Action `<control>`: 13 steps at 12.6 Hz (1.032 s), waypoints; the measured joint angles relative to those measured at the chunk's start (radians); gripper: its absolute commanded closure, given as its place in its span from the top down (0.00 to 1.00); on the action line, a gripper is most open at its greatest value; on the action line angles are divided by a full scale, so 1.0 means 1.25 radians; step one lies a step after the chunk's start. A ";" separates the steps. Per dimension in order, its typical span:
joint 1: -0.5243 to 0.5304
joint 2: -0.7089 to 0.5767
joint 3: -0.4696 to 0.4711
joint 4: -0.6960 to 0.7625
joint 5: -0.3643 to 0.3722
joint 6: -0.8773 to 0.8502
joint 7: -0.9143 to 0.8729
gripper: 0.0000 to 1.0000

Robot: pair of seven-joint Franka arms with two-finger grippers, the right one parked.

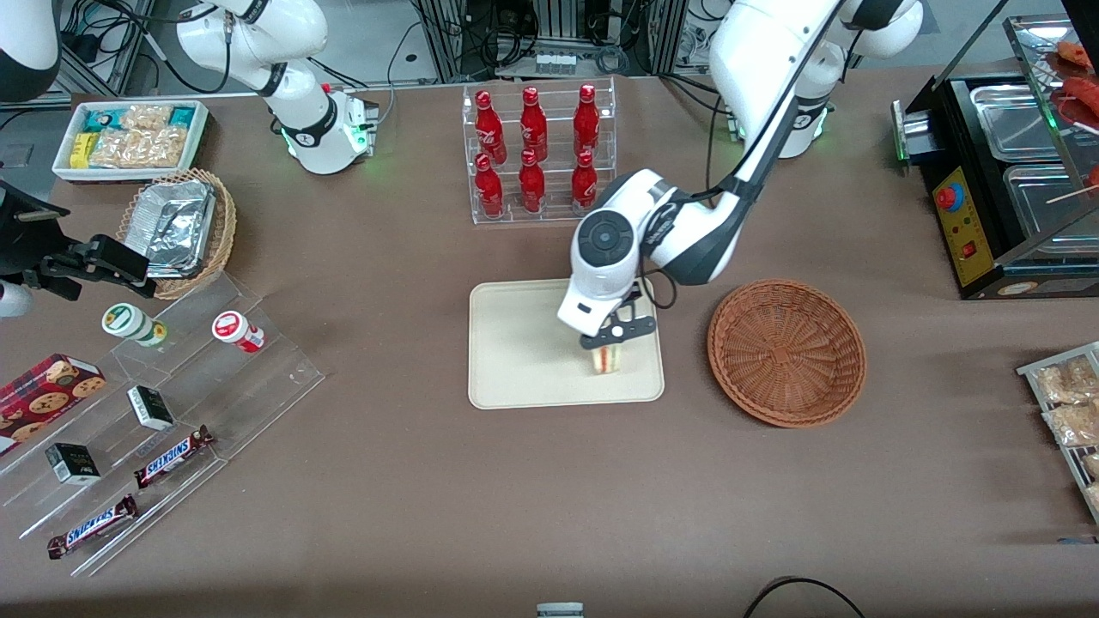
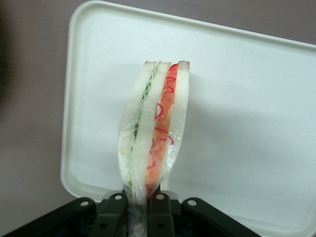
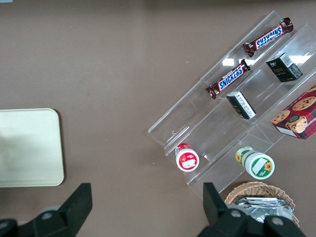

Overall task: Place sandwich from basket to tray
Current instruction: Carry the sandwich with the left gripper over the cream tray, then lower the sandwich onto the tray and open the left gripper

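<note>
My gripper [image 1: 611,336] hangs over the cream tray [image 1: 515,343], toward the tray's side closest to the basket. It is shut on the sandwich [image 1: 606,359], a pale bread wedge in clear wrap with red and green filling. The wrist view shows the sandwich [image 2: 155,128] pinched between my two black fingers [image 2: 114,212], standing on edge over the tray [image 2: 247,98]. Whether the sandwich rests on the tray or hovers just above it I cannot tell. The round reddish-brown wicker basket [image 1: 786,350] sits beside the tray toward the working arm's end, with nothing in it.
A clear rack of red bottles [image 1: 537,154] stands farther from the camera than the tray. Toward the parked arm's end are a clear stepped display with snacks [image 1: 154,412], a tan basket of foil containers [image 1: 180,227] and a white snack bin [image 1: 129,137]. A black food warmer [image 1: 1004,172] stands at the working arm's end.
</note>
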 measured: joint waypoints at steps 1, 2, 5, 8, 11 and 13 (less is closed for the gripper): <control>-0.008 0.016 -0.005 0.023 -0.001 -0.001 -0.010 0.07; -0.017 0.028 -0.006 0.040 -0.002 -0.002 -0.020 0.07; -0.030 0.064 -0.013 0.083 -0.003 -0.006 -0.053 0.08; -0.048 0.084 -0.017 0.098 -0.003 -0.041 -0.077 0.08; -0.059 0.095 -0.017 0.109 -0.003 -0.049 -0.092 0.09; -0.059 0.109 -0.016 0.126 -0.002 -0.049 -0.112 0.09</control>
